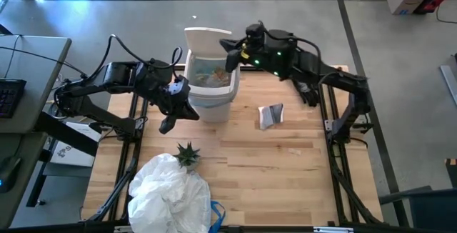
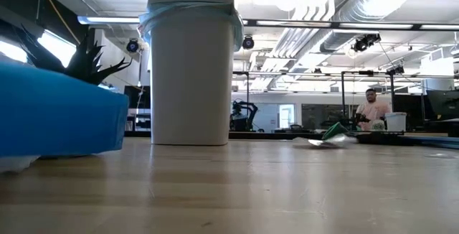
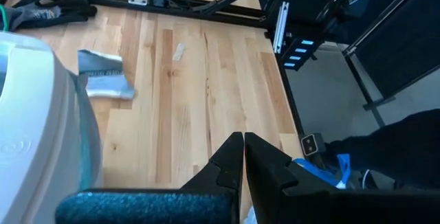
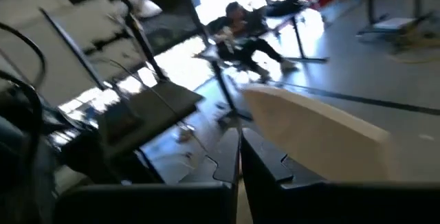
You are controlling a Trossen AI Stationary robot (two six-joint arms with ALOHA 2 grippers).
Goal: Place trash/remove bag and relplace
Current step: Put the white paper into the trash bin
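A white bin (image 1: 211, 83) stands on the wooden worktop (image 1: 285, 169) toward its 12 o'clock edge, its lid (image 1: 207, 38) tipped up at the far side. A light-blue bag (image 2: 190, 11) lines the bin, its edge folded over the rim. Inside the bin lies trash (image 1: 211, 74), brownish and pale pieces seen from above.

The left end effector (image 1: 166, 126) hangs at about 8 o'clock from the bin, just beside its wall, with its fingers (image 3: 234, 159) pressed together and holding nothing. The right end effector (image 1: 230, 58) sits over the bin's rim at about 2 o'clock, close to the raised lid, its fingers (image 4: 237, 162) also closed and empty.

A crinkled wrapper (image 1: 270, 115) lies flat on the worktop at about 4 o'clock from the bin, well apart from both end effectors. A small green spiky plant (image 1: 188, 154) stands at 6 o'clock from the bin, touching a heap of white plastic (image 1: 168, 194) near the worktop's near edge, with something blue (image 1: 216, 214) at the heap's side. A person (image 2: 371, 108) shows far off in the room beyond
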